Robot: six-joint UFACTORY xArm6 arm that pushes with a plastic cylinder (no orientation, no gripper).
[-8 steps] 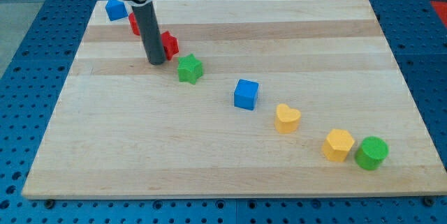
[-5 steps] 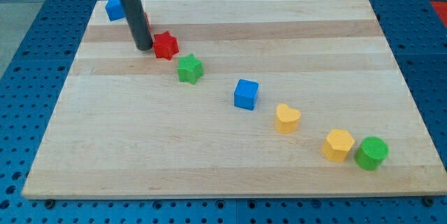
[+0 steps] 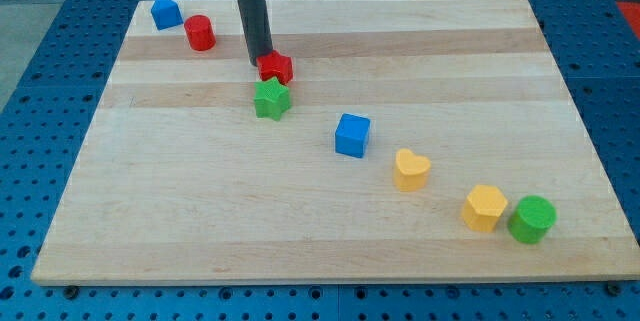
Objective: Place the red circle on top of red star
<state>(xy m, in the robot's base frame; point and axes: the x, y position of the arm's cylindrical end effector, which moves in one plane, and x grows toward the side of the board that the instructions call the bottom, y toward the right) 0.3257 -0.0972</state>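
Red circle (image 3: 200,33) sits near the desk's (image 3: 480,71) top-left corner, just right of a blue block (image 3: 165,11), well apart from the red star (image 3: 276,67). My tip (image 3: 259,64) touches the star's left edge; the star presses against the green star (image 3: 271,99) below it. No hand on this rig: just a bare rod holding nothing.

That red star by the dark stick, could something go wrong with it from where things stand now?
Possibly. My tip sits at the red star, on its left in the view, far from the red circle. The green star lies just below the red star, so a further push might knock both. The red star could also drift further from the circle.
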